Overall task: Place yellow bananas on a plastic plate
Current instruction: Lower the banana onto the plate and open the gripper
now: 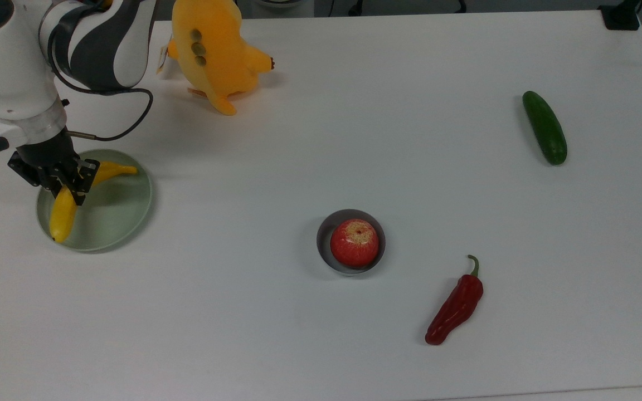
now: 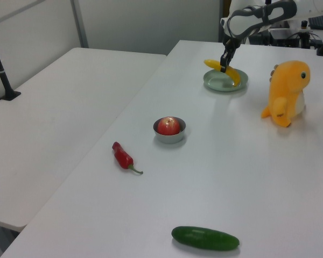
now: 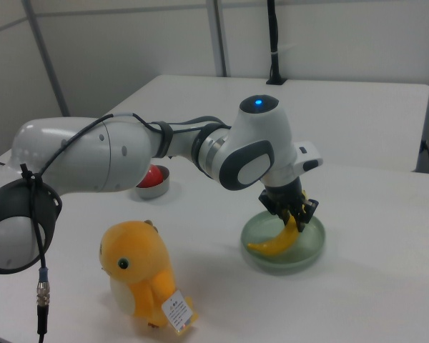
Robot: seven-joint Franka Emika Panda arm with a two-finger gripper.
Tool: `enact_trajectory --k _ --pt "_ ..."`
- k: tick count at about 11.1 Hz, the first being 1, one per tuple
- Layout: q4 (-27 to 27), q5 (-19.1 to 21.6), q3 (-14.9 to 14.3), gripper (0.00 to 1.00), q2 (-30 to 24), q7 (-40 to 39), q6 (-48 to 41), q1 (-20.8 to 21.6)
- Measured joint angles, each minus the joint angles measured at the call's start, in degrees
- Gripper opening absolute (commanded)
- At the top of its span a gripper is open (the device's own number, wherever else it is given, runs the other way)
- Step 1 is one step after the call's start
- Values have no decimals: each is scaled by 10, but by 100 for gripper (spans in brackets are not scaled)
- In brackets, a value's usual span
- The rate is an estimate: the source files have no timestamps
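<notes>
Top view: the plastic plate [image 1: 126, 214] sits on the white table [image 1: 321, 312] near the top view's left edge, and the yellow banana is held low over it, curved along the plate's left and upper rim. The gripper [image 1: 60, 178] is over the plate, its jaws clenched on the banana's middle. An orange plush toy [image 1: 212, 50] lies beyond the plate; a grey bowl [image 1: 324, 245] holding a red apple [image 1: 354, 243], a red pepper [image 1: 456, 305] and a cucumber [image 1: 545, 127] lie well apart from the plate towards the top view's right. Left view: the plate [image 2: 215, 85] is at the far end of the table, with the banana [image 2: 232, 74] low over it and the gripper [image 2: 224, 66] gripping it. Right view: the banana [image 3: 275, 241] is held low over the plate [image 3: 300, 259], with the gripper [image 3: 292, 211] closed on its middle and the plush toy [image 3: 139, 271] nearer the camera than the plate.
</notes>
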Motion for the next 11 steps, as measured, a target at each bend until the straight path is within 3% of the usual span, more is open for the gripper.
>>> enact_trajectory --k 4,5,6,7,8,11 --pt "-2 0 0 69 10 0 0 1" --pt "-3 0 0 78 10 0 0 1" --pt "-6 0 0 82 11 0 2 1" --pt "-8 0 0 94 12 0 5 1" --pt "-9 0 0 100 12 0 8 2" --pt "-8 0 0 100 10 0 14 3"
